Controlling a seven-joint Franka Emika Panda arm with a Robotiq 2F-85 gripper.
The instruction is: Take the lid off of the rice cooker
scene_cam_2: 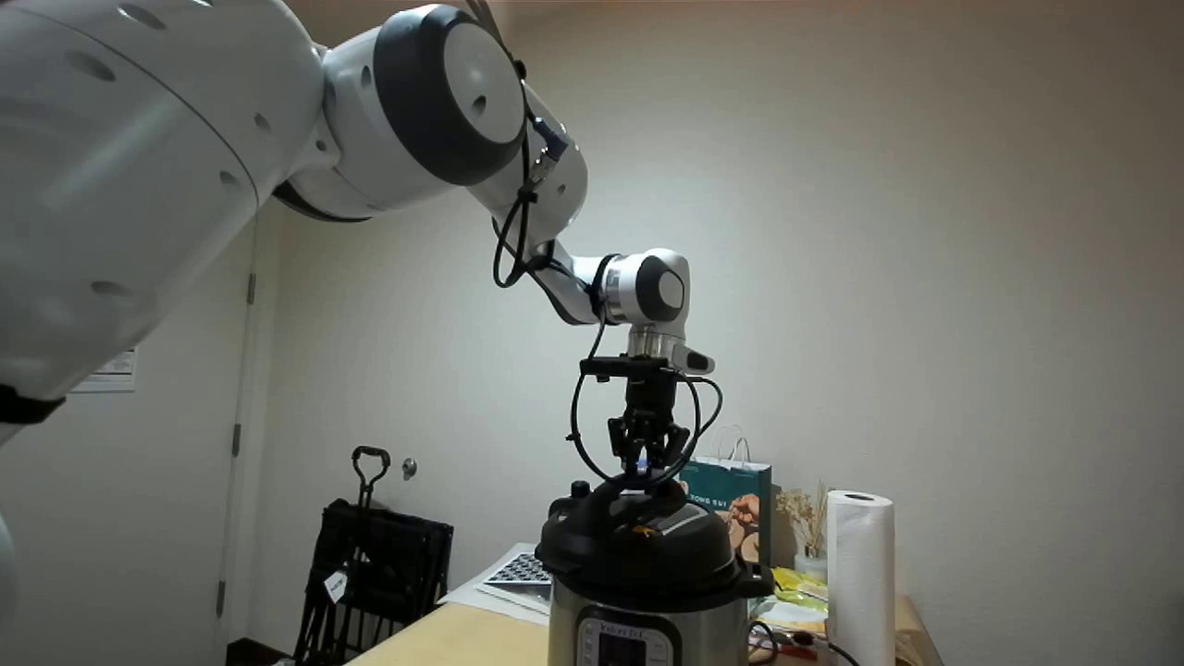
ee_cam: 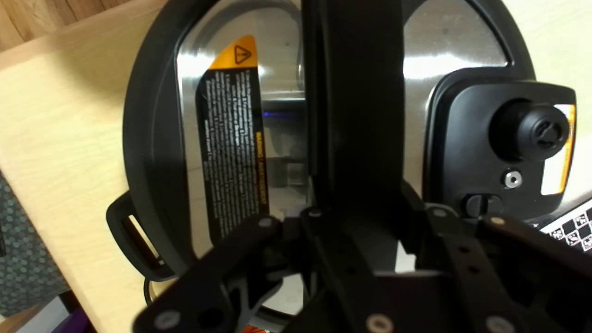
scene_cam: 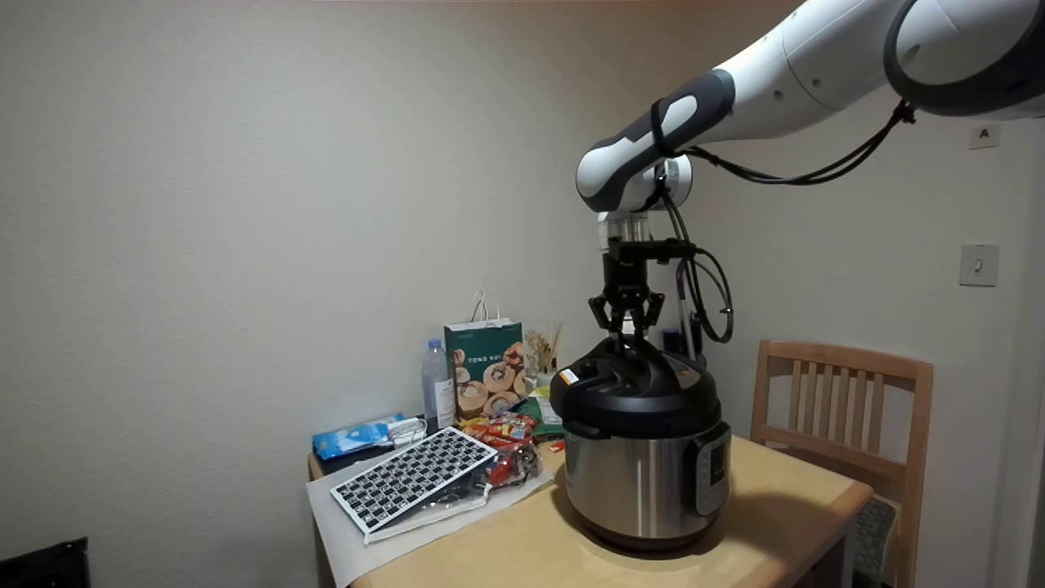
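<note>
The rice cooker is standing upright on the pale counter; its black lid is sitting on top of it. The arm is reaching in over the cooker, with the hand pointing down at the middle of the lid. The hand is pinching the lid's arched handle, closing on it from two sides; dark shadow in the wrist view is blurring the exact contact. Beside the handle, in the wrist view, a warning label is showing across one half of the lid and a black knob is rising from the other. In an exterior view, a checkered board is lying left of the cooker, snack packets are lying nearer to it, and a blue packet is lying well apart from it. A bottle, a green paper bag and dried flowers are standing behind it on that same side; a wooden chair is standing to its right. In an exterior view, a paper towel roll is standing right of the cooker, and a folded black cart is standing well to its left.
</note>
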